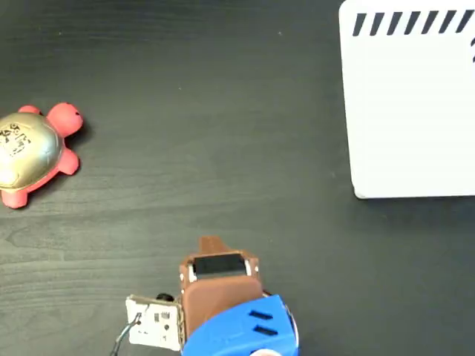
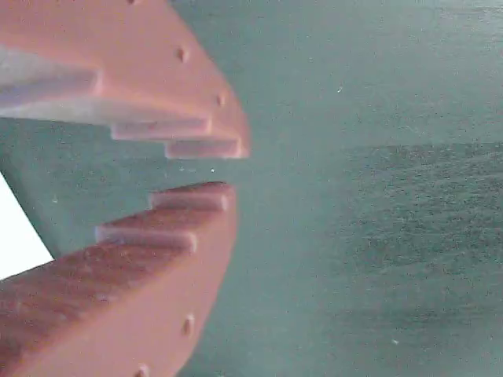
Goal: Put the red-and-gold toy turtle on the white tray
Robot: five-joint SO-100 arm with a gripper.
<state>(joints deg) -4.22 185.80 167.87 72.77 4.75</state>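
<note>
So the red-and-gold toy turtle (image 1: 31, 154) is sitting way over at the left edge of the fixed view on the dark surface (image 1: 223, 148), and the white tray (image 1: 412, 111) is off in the top right corner with its striped edge up top, well apart from it with a big bare stretch between. The tool (image 2: 212, 169) is down at the bottom middle, and in the wrist view its fingers (image 2: 181, 228) have just a narrow gap between the tips, gripping nothing and touching nothing.
</note>
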